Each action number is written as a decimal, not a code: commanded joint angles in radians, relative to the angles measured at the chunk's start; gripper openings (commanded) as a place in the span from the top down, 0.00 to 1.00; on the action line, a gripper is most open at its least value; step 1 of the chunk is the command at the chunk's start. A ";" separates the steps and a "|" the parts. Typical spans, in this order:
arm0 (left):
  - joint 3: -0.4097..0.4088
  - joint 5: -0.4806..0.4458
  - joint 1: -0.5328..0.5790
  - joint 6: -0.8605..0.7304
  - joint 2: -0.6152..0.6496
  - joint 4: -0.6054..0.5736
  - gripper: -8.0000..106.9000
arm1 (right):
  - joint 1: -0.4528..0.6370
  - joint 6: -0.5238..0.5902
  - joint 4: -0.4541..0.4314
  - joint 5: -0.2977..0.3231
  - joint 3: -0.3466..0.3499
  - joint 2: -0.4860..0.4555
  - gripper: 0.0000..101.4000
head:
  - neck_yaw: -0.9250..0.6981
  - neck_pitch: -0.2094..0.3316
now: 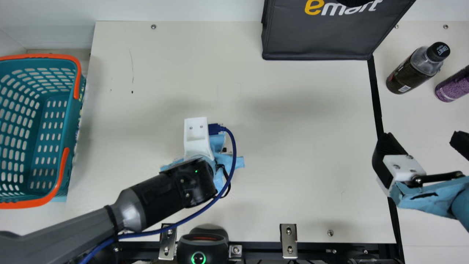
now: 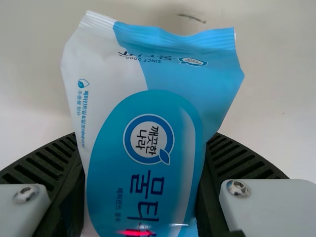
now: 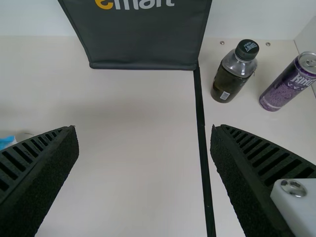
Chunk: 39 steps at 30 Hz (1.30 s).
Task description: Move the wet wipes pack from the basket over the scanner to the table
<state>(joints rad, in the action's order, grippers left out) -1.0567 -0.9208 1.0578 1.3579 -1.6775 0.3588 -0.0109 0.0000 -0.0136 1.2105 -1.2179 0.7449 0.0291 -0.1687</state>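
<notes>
A cream table (image 1: 293, 154) is spreading under both arms. Above it, beyond the scanner (image 1: 201, 244), the left gripper (image 2: 144, 140) is pinching the wet wipes pack (image 2: 148, 192) across its width, one ribbed finger pressing each side. A red streak of light is crossing the print, so the pack is probably facing the scanner.

The soft wrapper is likely the weak point: too light a squeeze could be letting it slip or swing, while too hard a one could be buckling it and creasing any code away from the beam. Turning the wrist too early could be costing the read, and lowering the pack too near the scanner could be knocking it. The blue cable (image 1: 233, 154), looping from that wrist toward the scanner's side of the table, could be snagging on a wide turn. Setting down is seemingly still to come.

Farther out, to the scanner's right, the right gripper (image 3: 144, 129) is waiting with its fingers spread, holding nothing.

Counting outward, one pack and one cable are showing; one basket (image 1: 67, 124) is sitting left of the scanner, one black bag (image 1: 318, 36) is standing across from it, and one bottle (image 1: 410, 73) and one can (image 1: 454, 86) are resting far to its right. Grippers are numbering two, scanners one.
</notes>
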 commanded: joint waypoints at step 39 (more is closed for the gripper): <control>0.026 -0.010 0.028 0.296 -0.073 0.305 1.00 | 0.000 0.000 0.000 0.002 0.000 0.000 0.06 | -0.002 0.030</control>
<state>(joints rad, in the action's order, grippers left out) -1.0322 -0.9425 1.0879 1.6562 -1.7523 0.6669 -0.0109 0.0000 -0.0136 1.2127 -1.2179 0.7449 0.0291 -0.1672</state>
